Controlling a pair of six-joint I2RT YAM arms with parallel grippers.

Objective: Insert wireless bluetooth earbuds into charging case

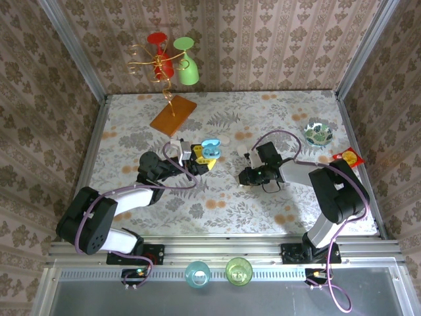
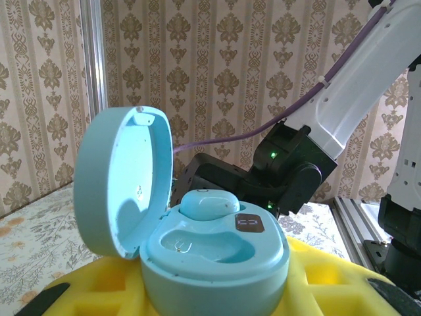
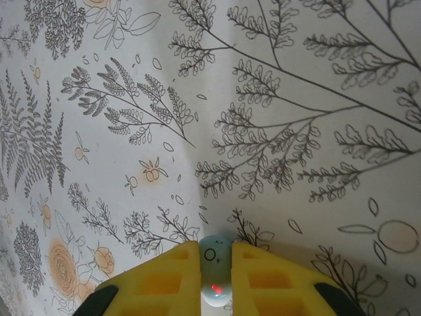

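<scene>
One small glossy pale blue earbud (image 3: 215,260) is pinched between the right gripper's (image 3: 215,249) yellow fingers (image 3: 164,283), which hide its sides; whether it touches the fern-printed tablecloth (image 3: 296,99) cannot be told. Below, the open pale blue pebble-shaped charging case (image 2: 214,263) is cut off at the frame edge, with the left gripper (image 1: 204,158) clamped on its base. A second earbud (image 2: 209,204) fills its far pocket; the near pocket lies bare. Both arms reach inward, the right low over mid-table, the left raised well above it, their grippers near but apart
</scene>
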